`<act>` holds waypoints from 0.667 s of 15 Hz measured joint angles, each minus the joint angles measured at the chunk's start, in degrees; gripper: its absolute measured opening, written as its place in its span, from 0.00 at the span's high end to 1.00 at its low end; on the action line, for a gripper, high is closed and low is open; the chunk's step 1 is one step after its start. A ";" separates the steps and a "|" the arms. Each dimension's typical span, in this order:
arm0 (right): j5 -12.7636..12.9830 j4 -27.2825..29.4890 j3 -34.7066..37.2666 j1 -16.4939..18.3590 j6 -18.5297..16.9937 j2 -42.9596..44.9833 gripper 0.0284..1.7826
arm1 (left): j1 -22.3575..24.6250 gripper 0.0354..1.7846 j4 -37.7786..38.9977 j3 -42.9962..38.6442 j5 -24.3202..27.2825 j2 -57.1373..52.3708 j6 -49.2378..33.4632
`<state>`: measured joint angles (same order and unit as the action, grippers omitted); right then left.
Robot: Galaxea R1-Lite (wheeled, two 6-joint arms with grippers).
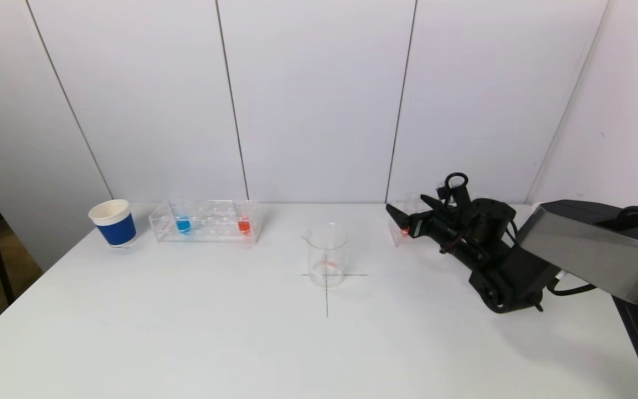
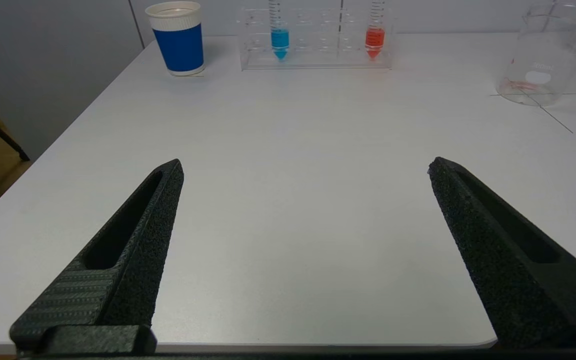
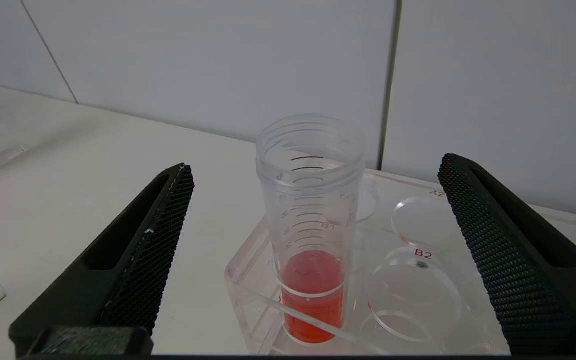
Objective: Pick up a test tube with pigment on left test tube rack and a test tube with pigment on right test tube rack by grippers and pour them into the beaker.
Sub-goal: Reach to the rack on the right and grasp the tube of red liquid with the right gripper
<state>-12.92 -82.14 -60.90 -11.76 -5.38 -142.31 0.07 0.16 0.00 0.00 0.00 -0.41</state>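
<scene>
White table (image 1: 186, 332) | right end effector (image 3: 313, 170) spread wide | red test tube (image 3: 310, 225) between its fingers, untouched

Bare table (image 2: 288, 200) lies before left pincer (image 2: 305, 167); beaker (image 1: 327, 255) stands mid-table

Lab bench setup: white table (image 1: 186, 332) against plain panelled wall. Glass beaker (image 1: 327, 255) at centre; clear acrylic test tube rack (image 1: 205, 221) left of it, another rack (image 3: 368, 280) to its right.
</scene>
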 joint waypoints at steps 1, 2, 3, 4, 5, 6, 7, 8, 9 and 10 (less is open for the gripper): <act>0.00 0.13 -0.09 0.00 0.00 -0.02 0.02 | 0.00 0.04 0.00 0.00 0.02 0.00 0.00; 0.02 0.33 -0.17 0.02 -0.02 -0.05 0.04 | 0.00 0.04 0.00 0.00 0.02 0.00 0.00; 0.02 0.39 -0.23 0.02 -0.02 -0.07 0.09 | 0.00 0.04 0.00 0.00 0.00 0.00 0.00; 0.02 0.39 -0.23 0.02 -0.07 -0.09 0.14 | 0.00 0.04 0.00 0.00 0.00 0.00 0.00; 0.02 0.50 -0.23 0.00 -0.05 -0.11 0.21 | 0.00 0.04 0.00 0.00 0.00 0.00 0.00; 0.00 0.48 -0.23 0.00 0.00 -0.18 0.30 | 0.00 0.04 0.00 0.00 0.00 0.00 0.00; 0.00 0.34 -0.26 0.00 0.00 -0.20 0.40 | 0.00 0.04 0.00 0.00 0.00 0.00 0.00; 0.00 0.37 -0.26 -0.09 0.01 -0.20 0.51 | 0.00 0.04 0.00 0.00 0.00 0.00 0.00; -0.05 0.34 -0.26 -0.13 0.04 -0.20 0.62 | 0.00 0.04 -0.02 0.00 0.00 0.00 0.00; -0.06 0.26 -0.26 -0.17 0.06 -0.20 0.70 | 0.00 0.04 0.00 0.00 0.00 0.00 0.00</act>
<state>-12.98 -81.88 -61.16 -11.93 -5.32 -142.51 0.07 0.16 0.00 0.00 0.00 -0.41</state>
